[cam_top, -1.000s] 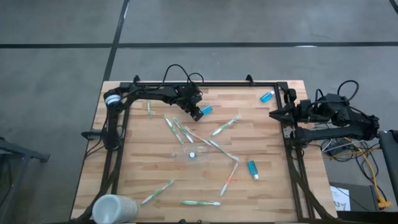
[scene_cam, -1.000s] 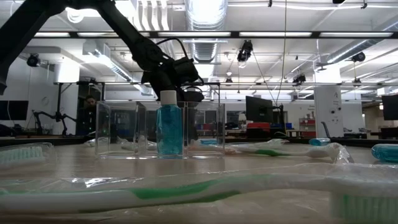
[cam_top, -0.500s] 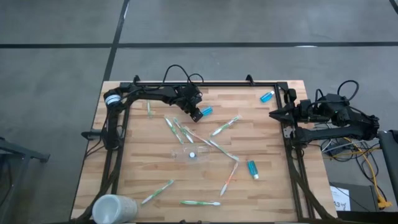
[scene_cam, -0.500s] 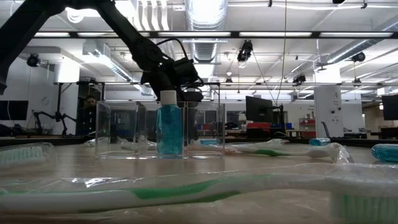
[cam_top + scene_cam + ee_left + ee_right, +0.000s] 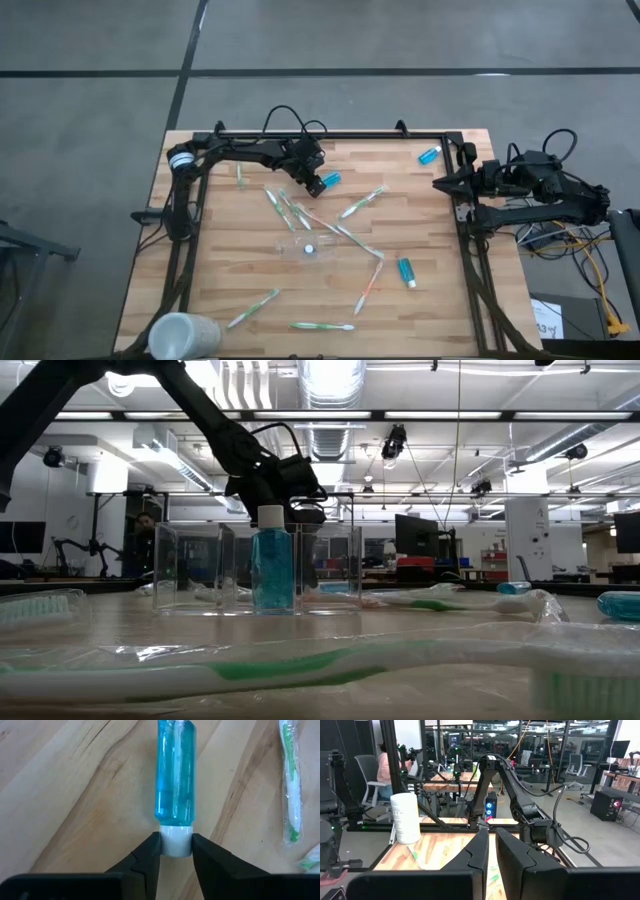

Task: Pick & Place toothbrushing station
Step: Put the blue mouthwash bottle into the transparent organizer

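The see-through holder (image 5: 308,247) stands mid-table with a blue tube (image 5: 272,570) upright in it, white cap up. It also shows in the low view (image 5: 200,568). Another blue tube (image 5: 332,178) lies flat on the wood at the far middle. My left gripper (image 5: 318,185) is shut on this tube's white cap. My right gripper (image 5: 437,183) waits at the table's right edge, fingers together, holding nothing. Green, white and orange toothbrushes (image 5: 362,202) lie scattered on the table. My left gripper pinches the blue tube's white cap (image 5: 176,843) between its two fingertips (image 5: 150,851), one on each side. The fingers point along the tube from its cap end. The tube's blue body (image 5: 175,775) lies flat on the wooden table beyond the fingertips.
Two more blue tubes lie at the far right (image 5: 429,155) and the near right (image 5: 406,270). A frosted white cup (image 5: 183,335) lies at the near left corner. Wrapped toothbrushes lie close to the holder (image 5: 295,212) and near the front edge (image 5: 322,326).
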Controlling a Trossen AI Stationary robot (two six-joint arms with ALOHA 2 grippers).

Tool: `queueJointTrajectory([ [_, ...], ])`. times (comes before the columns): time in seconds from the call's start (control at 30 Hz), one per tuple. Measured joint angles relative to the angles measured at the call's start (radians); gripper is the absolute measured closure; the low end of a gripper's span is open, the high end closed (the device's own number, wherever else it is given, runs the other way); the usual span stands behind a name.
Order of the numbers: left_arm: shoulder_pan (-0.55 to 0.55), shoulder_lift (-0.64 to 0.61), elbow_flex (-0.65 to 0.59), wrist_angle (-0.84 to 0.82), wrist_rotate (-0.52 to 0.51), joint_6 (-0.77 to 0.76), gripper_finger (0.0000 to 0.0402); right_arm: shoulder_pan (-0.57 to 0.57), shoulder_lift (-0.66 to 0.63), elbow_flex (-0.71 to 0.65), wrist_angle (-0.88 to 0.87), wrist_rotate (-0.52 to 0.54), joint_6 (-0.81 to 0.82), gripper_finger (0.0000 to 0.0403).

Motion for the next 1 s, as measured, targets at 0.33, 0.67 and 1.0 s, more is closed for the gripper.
queueJointTrajectory([
  [0.33, 0.001, 0.000, -0.001, 0.003, 0.014, -0.028, 0.0289, 0.000, 0.000, 0.000, 0.000, 0.000, 0.000, 0.0369],
  [0.67, 0.002, 0.001, -0.001, 0.006, 0.031, -0.037, 0.0285, 0.000, 0.000, 0.000, 0.000, 0.000, 0.000, 0.0369],
  [1.0, 0.002, 0.004, -0.003, 0.015, 0.038, -0.046, 0.0229, 0.000, 0.000, 0.000, 0.000, 0.000, 0.000, 0.0369],
])
